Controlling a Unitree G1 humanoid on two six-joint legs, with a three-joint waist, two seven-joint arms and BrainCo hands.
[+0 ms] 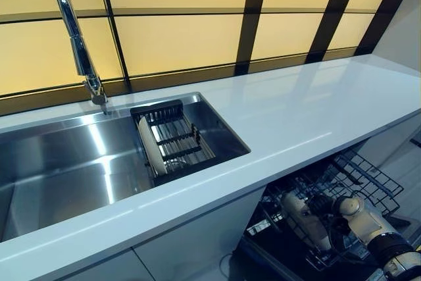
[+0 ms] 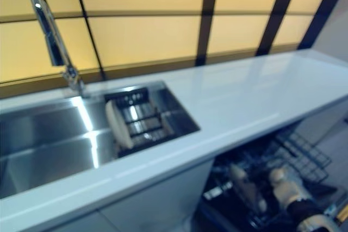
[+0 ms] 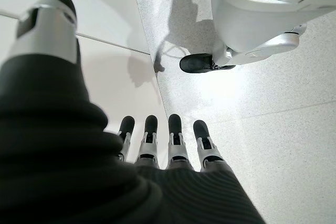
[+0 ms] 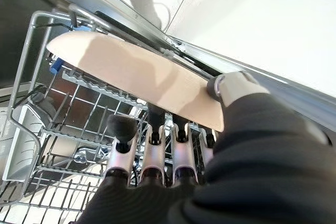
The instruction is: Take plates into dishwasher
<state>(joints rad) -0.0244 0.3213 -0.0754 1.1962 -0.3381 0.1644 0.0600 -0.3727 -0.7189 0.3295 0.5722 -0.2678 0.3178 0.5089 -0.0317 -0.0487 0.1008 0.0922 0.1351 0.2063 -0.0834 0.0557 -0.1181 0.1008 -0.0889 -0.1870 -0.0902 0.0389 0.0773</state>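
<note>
A cream plate (image 1: 152, 148) stands on edge in the black dish rack (image 1: 176, 137) inside the steel sink (image 1: 66, 169). Down at the lower right, my right hand (image 1: 360, 218) is over the pulled-out dishwasher rack (image 1: 368, 179). It is shut on a second beige plate (image 4: 131, 72), pinched between thumb (image 4: 231, 88) and fingers (image 4: 152, 148). That plate (image 1: 304, 220) hangs edge-down among the wire tines (image 4: 68, 124). My left hand (image 3: 176, 142) hangs open with straight fingers above the speckled floor, holding nothing.
A tall chrome faucet (image 1: 75, 37) rises behind the sink. The white countertop (image 1: 309, 110) runs to the right above the dishwasher. White cabinet fronts (image 3: 105, 9) stand beside my left hand.
</note>
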